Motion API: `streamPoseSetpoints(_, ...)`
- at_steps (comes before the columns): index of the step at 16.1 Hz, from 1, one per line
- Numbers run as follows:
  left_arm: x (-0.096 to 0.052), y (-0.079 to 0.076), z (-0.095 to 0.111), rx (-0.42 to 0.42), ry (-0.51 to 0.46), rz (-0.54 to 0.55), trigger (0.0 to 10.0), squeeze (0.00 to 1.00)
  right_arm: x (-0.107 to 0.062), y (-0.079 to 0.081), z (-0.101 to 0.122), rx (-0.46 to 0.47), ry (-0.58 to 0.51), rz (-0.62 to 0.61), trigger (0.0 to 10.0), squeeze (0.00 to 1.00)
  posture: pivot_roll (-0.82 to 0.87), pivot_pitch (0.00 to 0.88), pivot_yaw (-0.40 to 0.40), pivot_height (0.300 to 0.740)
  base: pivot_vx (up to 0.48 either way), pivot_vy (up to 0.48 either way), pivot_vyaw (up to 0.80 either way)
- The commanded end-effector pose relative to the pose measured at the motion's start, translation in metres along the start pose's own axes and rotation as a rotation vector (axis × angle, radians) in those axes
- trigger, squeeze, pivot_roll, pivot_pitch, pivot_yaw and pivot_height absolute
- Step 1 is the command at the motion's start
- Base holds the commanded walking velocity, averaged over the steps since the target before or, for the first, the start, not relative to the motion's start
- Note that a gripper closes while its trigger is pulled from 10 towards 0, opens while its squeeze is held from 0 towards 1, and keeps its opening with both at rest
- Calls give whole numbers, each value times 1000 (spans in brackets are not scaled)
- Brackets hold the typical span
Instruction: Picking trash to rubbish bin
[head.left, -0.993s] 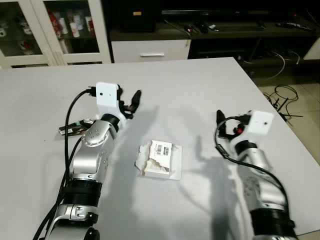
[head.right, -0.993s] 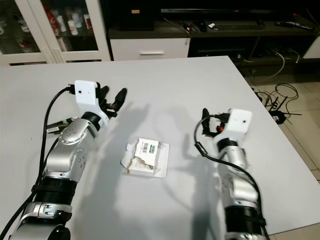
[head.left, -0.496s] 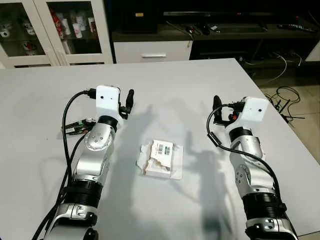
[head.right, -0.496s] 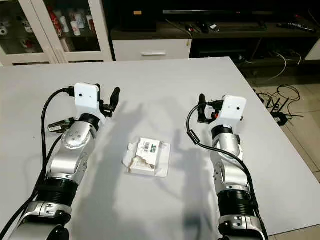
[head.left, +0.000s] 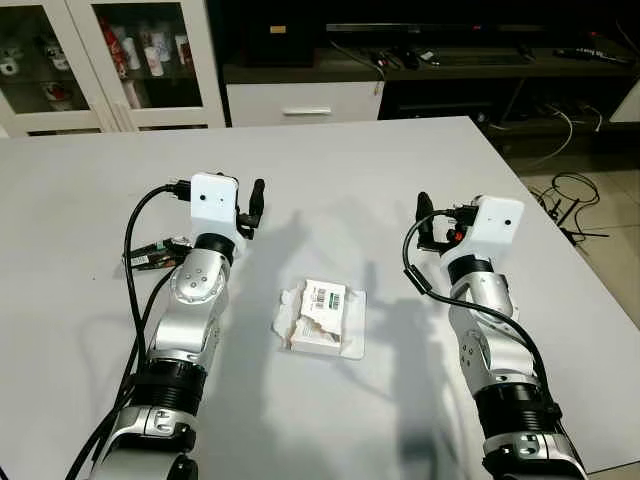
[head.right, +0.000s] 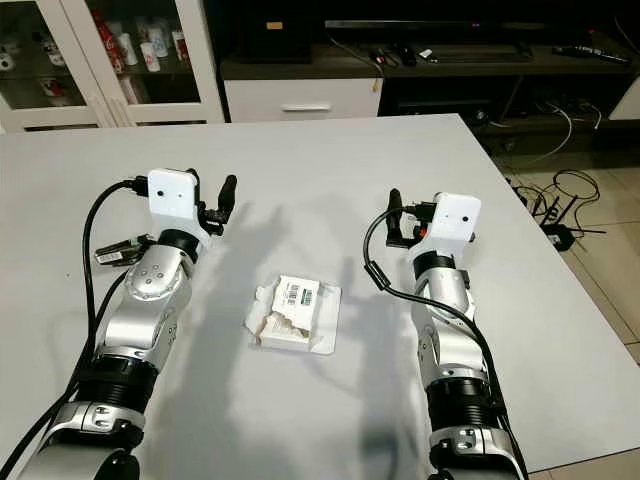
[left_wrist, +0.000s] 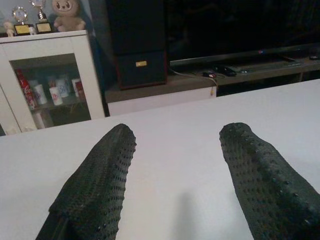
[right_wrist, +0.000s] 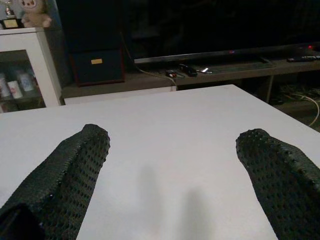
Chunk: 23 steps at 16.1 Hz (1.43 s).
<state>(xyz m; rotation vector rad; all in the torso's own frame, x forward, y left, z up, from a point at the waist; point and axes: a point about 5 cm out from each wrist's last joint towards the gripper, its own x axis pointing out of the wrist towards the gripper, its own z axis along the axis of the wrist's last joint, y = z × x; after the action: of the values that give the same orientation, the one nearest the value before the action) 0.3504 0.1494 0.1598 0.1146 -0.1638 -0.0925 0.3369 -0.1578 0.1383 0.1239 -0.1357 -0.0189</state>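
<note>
A torn white cardboard package (head.left: 320, 318) with a barcode label lies flat on the grey table (head.left: 350, 170), between my two arms. My left gripper (head.left: 257, 195) hovers over the table behind and to the left of the package, pointing away from me. In the left wrist view its fingers (left_wrist: 100, 175) stand apart with bare table between them, so it is open. My right gripper (head.left: 421, 207) is held up to the right of the package, and is also open, with its fingers (right_wrist: 65, 175) wide apart over the tabletop.
White glass-door cabinets (head.left: 110, 60) and a white drawer (head.left: 300, 100) stand beyond the table's far edge, beside a dark TV stand (head.left: 470, 55). Cables (head.left: 570, 200) lie on the floor past the table's right edge.
The left wrist has rolled, so its fingers now line up edge-on. The right gripper has risen and drifted slightly left. The package has stayed in place.
</note>
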Motion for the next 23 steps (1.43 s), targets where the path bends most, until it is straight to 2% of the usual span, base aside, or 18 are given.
streamPoseSetpoints(1,0,-1,0,5,-5,2,10000,0,-1,-3,-2,-4,1,-8,10000,0,-24,38,-25,740,0,0,0)
streamPoseSetpoints(5,-1,-4,-1,0,-8,-6,10000,0,-5,-3,-5,-1,7,-10,10000,0,-23,35,-28,740,0,0,0)
streamPoseSetpoints(14,-4,-8,-3,0,-5,-18,10000,0,-8,-1,-9,-3,19,6,10000,0,-22,19,-30,740,-246,0,0)
streamPoseSetpoints(23,-3,-8,-3,-5,0,-7,10000,0,-8,-2,-9,1,23,3,10000,0,-26,40,-32,740,-206,0,0)
